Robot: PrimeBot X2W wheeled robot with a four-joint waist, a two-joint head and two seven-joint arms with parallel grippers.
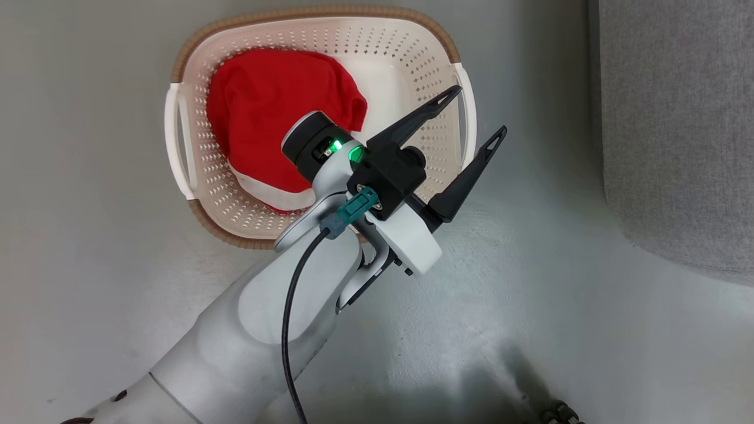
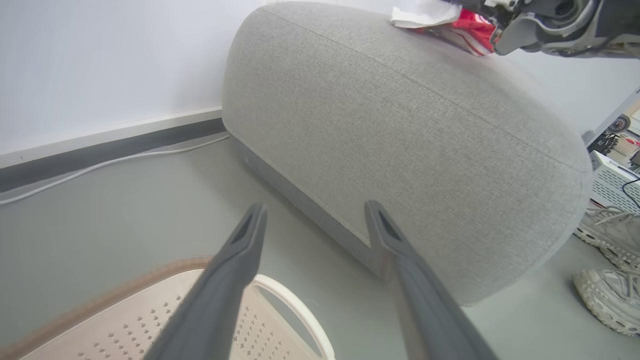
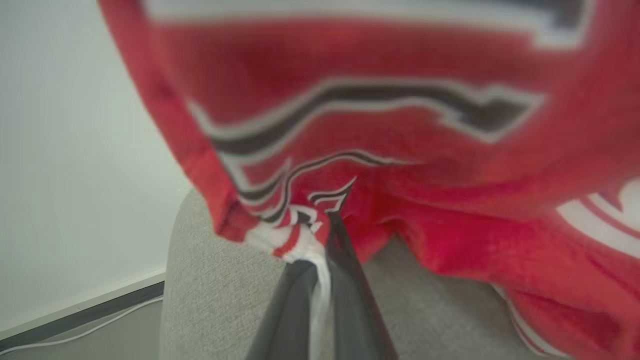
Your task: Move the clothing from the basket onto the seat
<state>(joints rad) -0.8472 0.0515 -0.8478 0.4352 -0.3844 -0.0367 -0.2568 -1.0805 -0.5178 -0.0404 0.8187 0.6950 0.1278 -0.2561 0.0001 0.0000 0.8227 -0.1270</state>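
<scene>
The right hand [image 3: 317,245], clamped on the lettered red garment [image 3: 400,125] mid-frame over the seat [image 3: 225,290], should lower it well inboard before parting, while the left hand [image 1: 478,109], spread apart, hovers over the basket [image 1: 400,65] where the second garment [image 1: 271,100] lies.

Left arm [image 1: 247,330] extended forward; left gripper [image 1: 478,113] fingers spread wide, empty. Right gripper [image 3: 320,250] fingers pressed together, pinching garment [image 3: 400,125].

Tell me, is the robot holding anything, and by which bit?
The right gripper is shut on the lettered red garment, pinching a bunched fold with white trim. The left gripper is open and holds nothing.
</scene>
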